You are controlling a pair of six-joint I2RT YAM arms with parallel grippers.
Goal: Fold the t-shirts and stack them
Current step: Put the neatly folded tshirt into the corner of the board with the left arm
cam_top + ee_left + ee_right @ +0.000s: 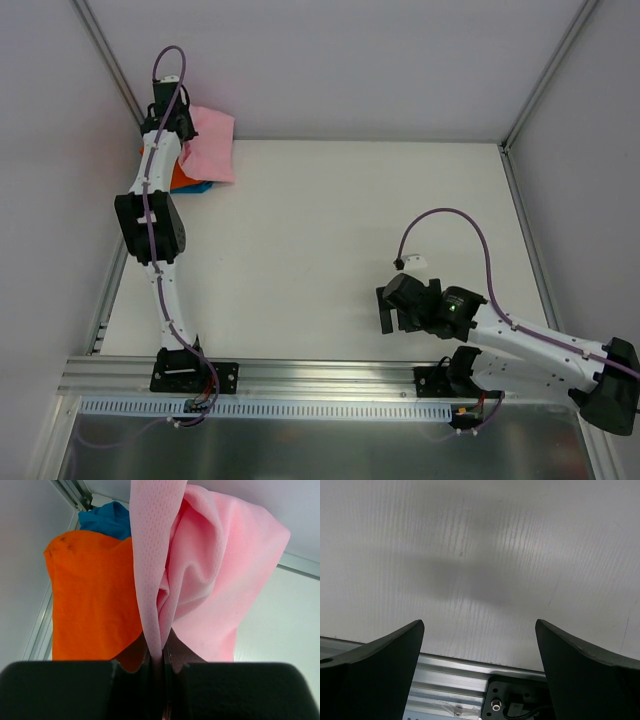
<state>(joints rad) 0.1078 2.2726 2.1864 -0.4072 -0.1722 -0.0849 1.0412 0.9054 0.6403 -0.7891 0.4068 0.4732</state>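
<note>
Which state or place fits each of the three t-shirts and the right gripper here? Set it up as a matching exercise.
Things:
1. light pink soft cloth t-shirt
2. bright orange soft cloth t-shirt
3. teal-blue soft cloth t-shirt
4. right gripper

States or places:
A. open and empty over the white table
B. only a small patch showing beyond another shirt, left wrist view
C. pinched in the shut left gripper
D. broad sheet left of the pink one, left wrist view

Pairs: 1-C, 2-D, 3-B, 4-A.
</note>
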